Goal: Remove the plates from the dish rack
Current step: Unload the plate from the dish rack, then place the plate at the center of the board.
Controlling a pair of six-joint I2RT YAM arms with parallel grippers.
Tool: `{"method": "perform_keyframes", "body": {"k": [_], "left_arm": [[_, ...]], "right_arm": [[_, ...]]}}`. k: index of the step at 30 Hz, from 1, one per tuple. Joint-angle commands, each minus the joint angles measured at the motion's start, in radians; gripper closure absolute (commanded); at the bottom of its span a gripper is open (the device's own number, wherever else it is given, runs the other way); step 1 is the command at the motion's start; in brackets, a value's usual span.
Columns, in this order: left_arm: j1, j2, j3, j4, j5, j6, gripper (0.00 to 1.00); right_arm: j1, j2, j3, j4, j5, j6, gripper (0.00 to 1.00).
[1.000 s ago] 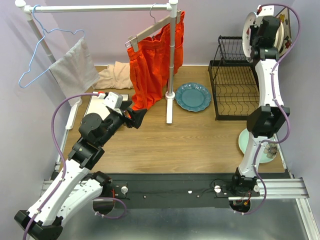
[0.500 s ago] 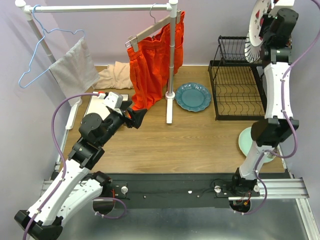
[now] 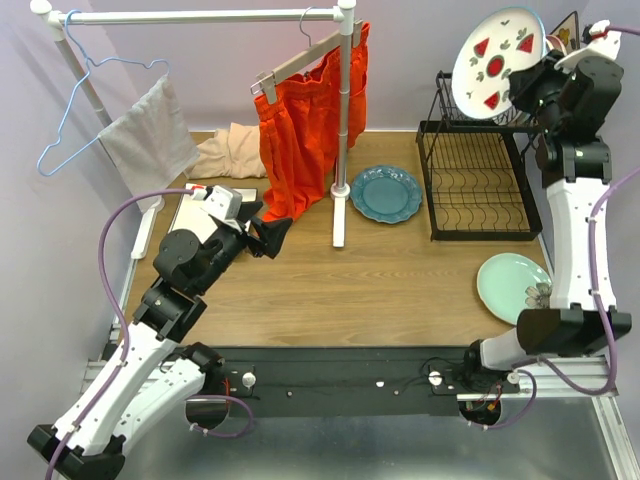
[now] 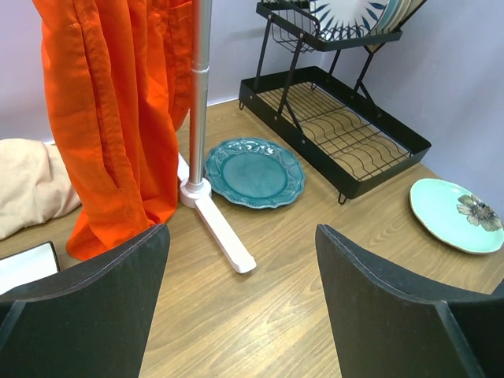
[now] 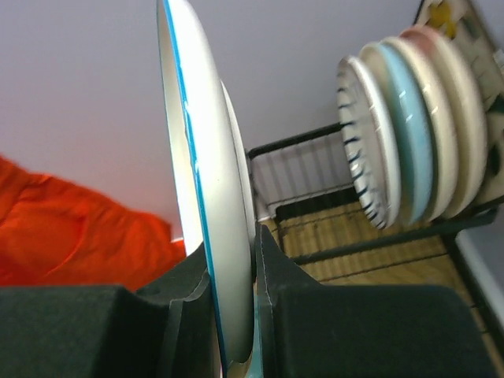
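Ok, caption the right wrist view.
Right hand grips a blue-rimmed white plate edge-on; more plates stand in the black wire rack.

Top cam's fixed up high behind the near edge of the worktop (image 3: 380, 280), looking down & fwd toward the back wall (image 3: 220, 90). It's the widest view, covering everything from the clothes rail (image 3: 200, 16) on the left to the dish rack (image 3: 478, 236) on the right.

Left wrist cam sits low over the worktop, peering out btwn the spread fingers of the left tool (image 4: 240, 232) and facing across to the right side. It shares the teal plate (image 4: 254, 172), the rack & the mint plate (image 4: 455, 214) w/ the top cam.

Right wrist cam's way up high & super close. A white plate (image 5: 197, 157) pinched edge-on in the right tool (image 5: 232, 299) fills the middle, w/ the racked plates (image 5: 409, 126) behind. Overlap w/ the top cam: that plate, the rack's top tier, the orange garment (image 5: 71, 228).
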Motion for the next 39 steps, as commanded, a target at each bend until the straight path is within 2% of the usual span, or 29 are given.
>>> {"method": "perform_keyframes", "body": {"k": [1,3,7,11,16,19,24,29,32,37,39], "left_arm": [[0.002,-0.018,0.004,-0.005,0.009,0.004,0.16],[0.002,-0.023,0.002,-0.004,0.007,0.004,0.16],[0.002,-0.027,0.002,-0.002,0.012,0.003,0.16],[0.002,-0.029,0.002,0.001,0.021,0.003,0.16],[0.002,-0.029,0.002,0.004,0.035,0.000,0.16],[0.002,-0.037,0.002,0.002,0.036,0.001,0.16],[0.002,-0.044,0.000,0.004,0.030,-0.002,0.16],[0.002,-0.041,0.002,0.004,0.032,0.001,0.16],[0.002,-0.040,0.000,0.005,0.033,-0.002,0.16],[0.002,-0.032,0.002,0.005,0.041,-0.002,0.16],[0.002,-0.034,0.002,0.007,0.039,-0.002,0.16]], "right_arm": [[0.004,-0.162,-0.103,0.069,-0.155,0.201,0.99],[0.004,-0.204,-0.161,0.052,-0.198,0.239,0.99],[0.004,-0.354,-0.380,0.047,-0.365,0.350,0.99],[0.006,-0.486,-0.622,0.047,-0.457,0.393,0.99],[0.006,-0.570,-0.784,0.047,-0.644,0.457,0.99],[0.012,-0.616,-0.876,0.032,-0.703,0.482,0.99],[0.018,-0.672,-0.985,-0.037,-0.735,0.483,0.99],[0.049,-0.760,-1.173,-0.044,-0.731,0.569,0.99],[0.066,-0.806,-1.229,-0.047,-0.729,0.589,0.99],[0.092,-0.786,-1.293,-0.123,-0.717,0.569,0.99],[0.141,-0.748,-1.299,-0.169,-0.676,0.554,0.99]]}}
